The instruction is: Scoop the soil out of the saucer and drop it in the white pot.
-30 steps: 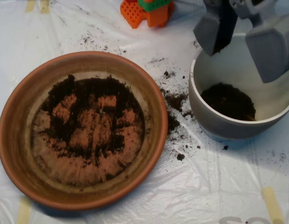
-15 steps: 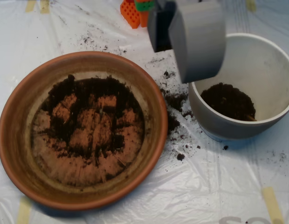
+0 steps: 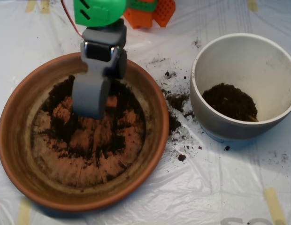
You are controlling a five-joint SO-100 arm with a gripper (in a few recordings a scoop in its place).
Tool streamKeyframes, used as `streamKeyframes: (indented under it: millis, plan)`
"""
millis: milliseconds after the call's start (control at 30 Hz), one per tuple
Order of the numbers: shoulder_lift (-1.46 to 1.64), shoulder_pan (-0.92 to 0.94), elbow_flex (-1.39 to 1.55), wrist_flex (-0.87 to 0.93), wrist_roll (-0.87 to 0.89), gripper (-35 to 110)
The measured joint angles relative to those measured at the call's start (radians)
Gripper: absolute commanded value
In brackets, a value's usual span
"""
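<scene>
End effector (image 3: 90,101) over the saucer (image 3: 14,140).
Overhead view: whether its grey shells are spread or pressed together, I cannot tell. Soil (image 3: 89,126) lies thin across the saucer; more sits in the white pot (image 3: 216,122), right.

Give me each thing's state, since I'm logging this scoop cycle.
saucer: upright, a thin patchy layer of soil left inside.
soil: partly in the saucer, a heap in the white pot, crumbs spilled on the plastic sheet between them.
white pot: upright, only its bottom filled.
scoop: over the saucer's upper part, pointing down at the soil.
plastic sheet: wrinkled, taped down.
</scene>
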Motion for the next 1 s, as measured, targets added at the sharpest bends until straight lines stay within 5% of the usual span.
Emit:
streamKeyframes:
  millis: [667,1000]
  plan:
    - [-0.48,0.187,-0.247,-0.058,0.026,51]
    - [-0.618,0.201,-0.379,0.012,-0.015,42]
